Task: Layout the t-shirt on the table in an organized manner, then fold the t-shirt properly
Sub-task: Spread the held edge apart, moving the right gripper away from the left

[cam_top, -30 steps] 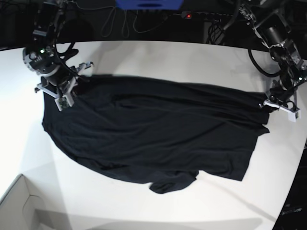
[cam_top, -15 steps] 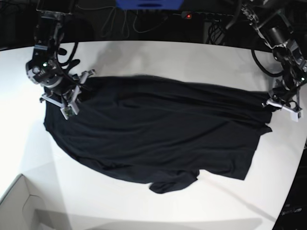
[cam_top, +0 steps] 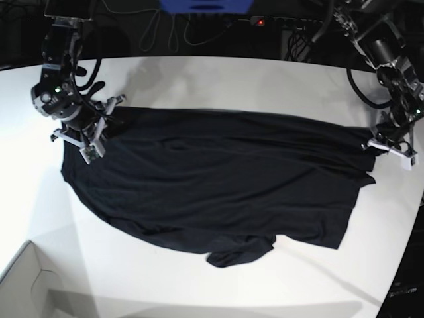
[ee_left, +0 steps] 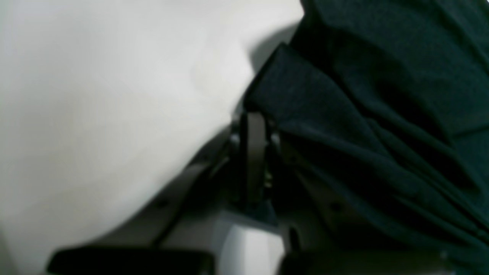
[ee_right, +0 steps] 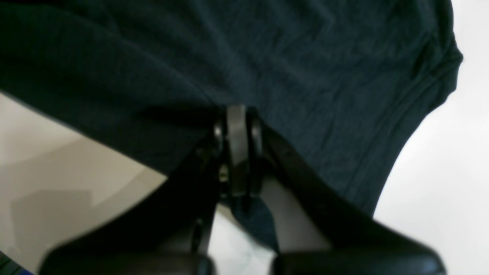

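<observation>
- Two views sit at the wrists. In the left wrist view, the left gripper (ee_left: 254, 126) is pressed together on a bunched edge of the large plain black t-shirt of thin soft fabric (ee_left: 382, 114), which runs off to its right; the smooth white bench (ee_left: 114, 95) lies bare to its left.
- In the right wrist view, the right gripper (ee_right: 237, 122) pinches the t-shirt's edge, cloth spreading ahead of it.
- In the base view, the right gripper (cam_top: 93, 132) and left gripper (cam_top: 387, 142) hold opposite ends, likely to pull the t-shirt (cam_top: 218, 179) taut and flat between them.
</observation>
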`<state>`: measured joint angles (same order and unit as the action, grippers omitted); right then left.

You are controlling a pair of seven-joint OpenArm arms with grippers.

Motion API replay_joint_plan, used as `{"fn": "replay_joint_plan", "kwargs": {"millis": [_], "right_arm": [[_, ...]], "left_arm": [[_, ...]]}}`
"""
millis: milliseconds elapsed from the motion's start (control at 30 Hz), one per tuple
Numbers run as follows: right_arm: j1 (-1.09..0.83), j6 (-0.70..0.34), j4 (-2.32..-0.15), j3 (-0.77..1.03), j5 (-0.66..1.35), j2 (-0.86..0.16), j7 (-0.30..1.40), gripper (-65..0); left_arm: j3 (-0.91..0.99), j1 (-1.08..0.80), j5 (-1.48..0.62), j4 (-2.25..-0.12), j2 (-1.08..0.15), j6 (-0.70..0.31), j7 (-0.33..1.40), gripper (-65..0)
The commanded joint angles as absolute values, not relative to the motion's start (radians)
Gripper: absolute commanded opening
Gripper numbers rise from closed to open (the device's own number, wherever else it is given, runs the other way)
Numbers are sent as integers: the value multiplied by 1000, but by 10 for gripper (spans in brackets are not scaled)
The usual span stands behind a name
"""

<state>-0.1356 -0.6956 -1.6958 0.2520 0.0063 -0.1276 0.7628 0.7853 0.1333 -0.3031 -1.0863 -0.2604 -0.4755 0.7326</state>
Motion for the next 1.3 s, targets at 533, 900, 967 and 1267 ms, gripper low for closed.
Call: {"fn": "replay_joint_plan", "kwargs": {"millis": [533, 900, 967, 1267], "right_arm": [[-131, -698, -1761, 453, 15, -113, 746, -354], [-274, -698, -1874, 460, 16, -87, 745, -352], [-274, -698, -1847, 435, 16, -85, 745, -352], [-242, -698, -1755, 414, 16, -91, 743, -353]], "left_arm": [[789, 153, -312, -1101, -278, -475, 717, -650], [789, 153, -312, -1101, -277, -475, 717, -650], [789, 153, -312, -1101, -277, -475, 717, -650], [789, 153, -312, -1096, -278, -475, 717, -650]]}}
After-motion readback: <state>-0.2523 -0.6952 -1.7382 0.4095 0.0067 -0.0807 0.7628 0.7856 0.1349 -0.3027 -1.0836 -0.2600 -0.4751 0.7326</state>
